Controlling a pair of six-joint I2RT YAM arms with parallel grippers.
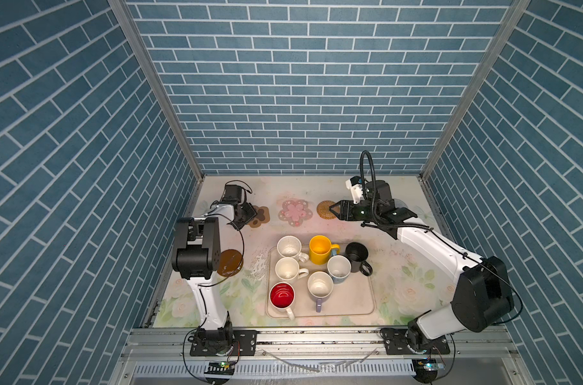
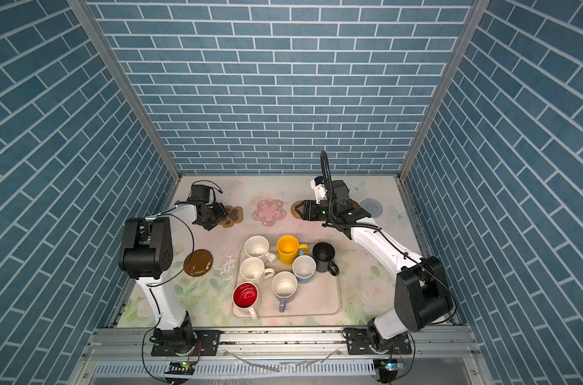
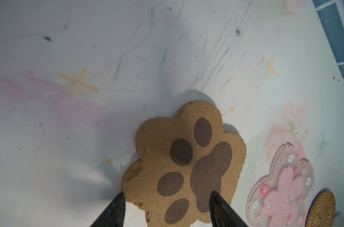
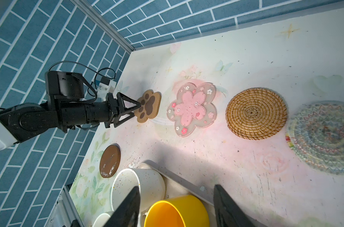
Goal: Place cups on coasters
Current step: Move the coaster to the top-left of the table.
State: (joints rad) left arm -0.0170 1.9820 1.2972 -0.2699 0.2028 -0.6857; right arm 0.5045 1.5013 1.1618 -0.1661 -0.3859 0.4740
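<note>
Along the far side of the floral-printed desk [image 1: 410, 266] lie, left to right, the tan paw-shaped coaster [image 1: 261, 215], the pink flower-shaped coaster [image 1: 295, 212], the woven rattan round coaster [image 1: 324, 210] and the pale woven round coaster [image 2: 372, 206]. The brown round disc coaster [image 1: 231, 263] lies nearer, at the left. The cream rectangular tray [image 1: 353, 300] sits centrally, with the yellow ceramic mug [image 1: 320, 250] at its far edge and the black ceramic mug [image 1: 356, 254] just to the right.

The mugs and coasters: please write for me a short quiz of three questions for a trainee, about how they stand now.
1. True or false: the pink flower coaster bears no mug.
2. The left gripper is at which coaster? A paw coaster; B rattan round; C brown disc.
3. Fill in: the yellow mug stands between a cream-white mug and the ___ mug.
Key: 1 true; 2 A; 3 black mug.
</note>
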